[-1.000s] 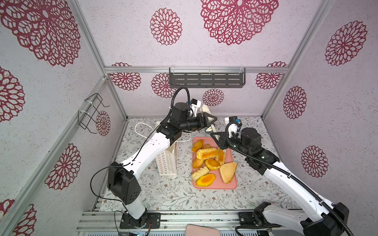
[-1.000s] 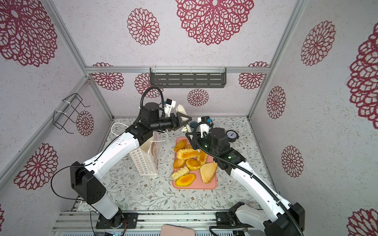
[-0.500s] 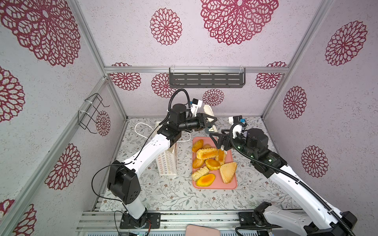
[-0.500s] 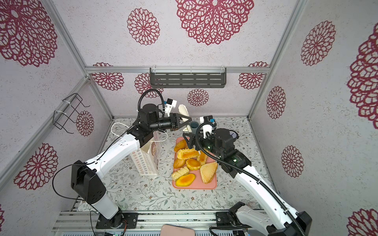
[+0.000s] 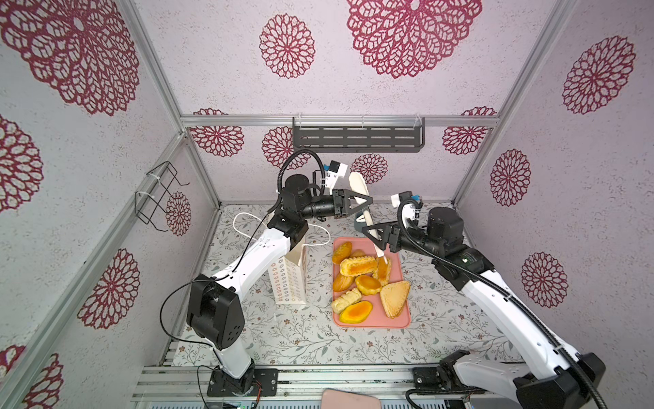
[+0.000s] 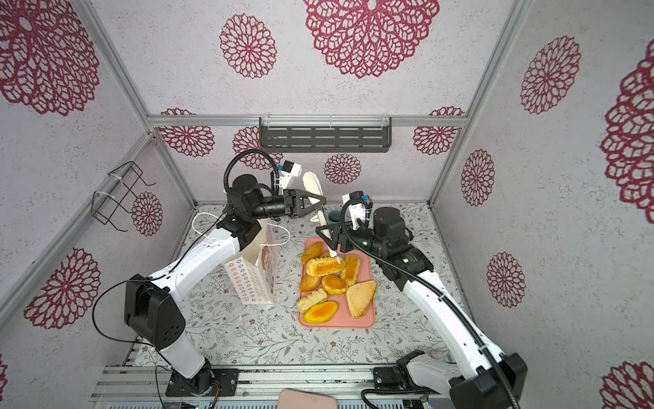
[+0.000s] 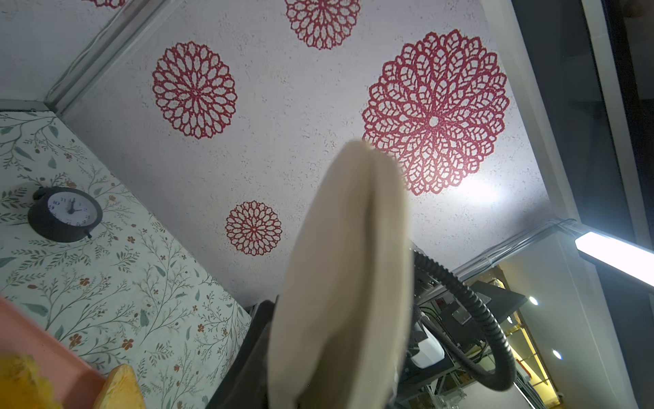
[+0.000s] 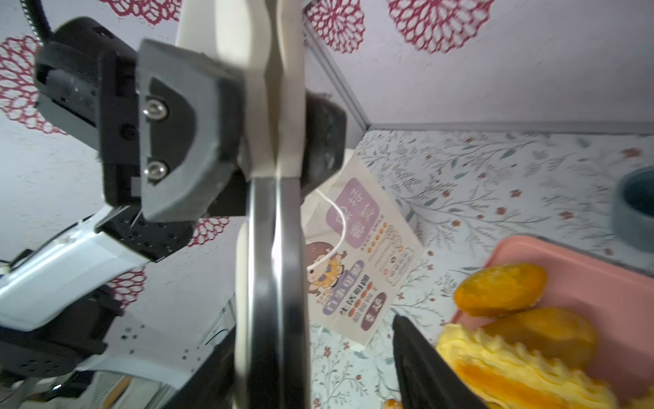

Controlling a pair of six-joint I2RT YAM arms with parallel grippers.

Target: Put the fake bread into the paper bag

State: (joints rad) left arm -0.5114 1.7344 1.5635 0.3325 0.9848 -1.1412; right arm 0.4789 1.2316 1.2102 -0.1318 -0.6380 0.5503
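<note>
Two claws swapped: our left claw (image 5: pixel 364 203) now clamps the tongs (image 5: pixel 357 182), right claw (image 5: pixel 373 235) released, jaws apart around them; fake bread (image 5: pixel 357 265) not yet in paper bag (image 5: pixel 288 283).

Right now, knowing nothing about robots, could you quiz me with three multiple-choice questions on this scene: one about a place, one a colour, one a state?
1. The bag stands: A) on the tray; B) beside the tray; C) under the tray.
2. The tray is: A) blue; B) green; C) pink.
3. The bag is: A) upright; B) lying flat; C) crumpled.
Answers: 1 B, it stands next to the tray; 2 C, pink shows around the bread; 3 A, it stands tall on its base.
</note>
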